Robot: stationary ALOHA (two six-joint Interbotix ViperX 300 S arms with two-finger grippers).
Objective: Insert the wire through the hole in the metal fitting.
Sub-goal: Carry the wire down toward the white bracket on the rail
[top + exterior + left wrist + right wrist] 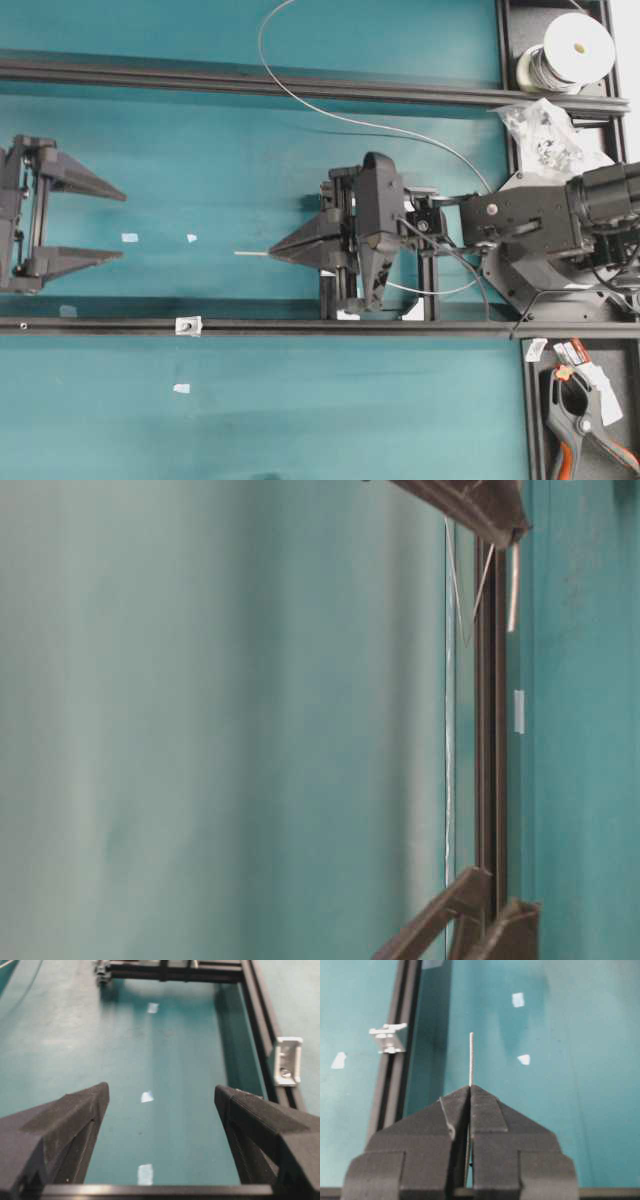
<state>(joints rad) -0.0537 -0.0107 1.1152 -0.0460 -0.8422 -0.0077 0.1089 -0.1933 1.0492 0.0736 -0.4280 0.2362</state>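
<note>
My right gripper [275, 254] is shut on the thin silvery wire [250, 254], whose short free end pokes out to the left of the fingertips. In the right wrist view the wire [471, 1057] stands straight out of the closed gripper [470, 1086]. The rest of the wire [330, 110] arcs back over the rail toward the spool. The small shiny metal fitting [188, 325] sits on the near black rail, below and left of the wire tip; it shows in the right wrist view [388, 1037] and the left wrist view [287, 1060]. My left gripper [122, 225] is open and empty at the far left.
Two black rails [300, 88] cross the teal table [300, 410]. Small white tape scraps [129, 238] lie on the mat. A wire spool [570, 50] and a plastic bag of parts [545, 130] sit at the back right, and an orange-black clamp tool [585, 425] at the front right.
</note>
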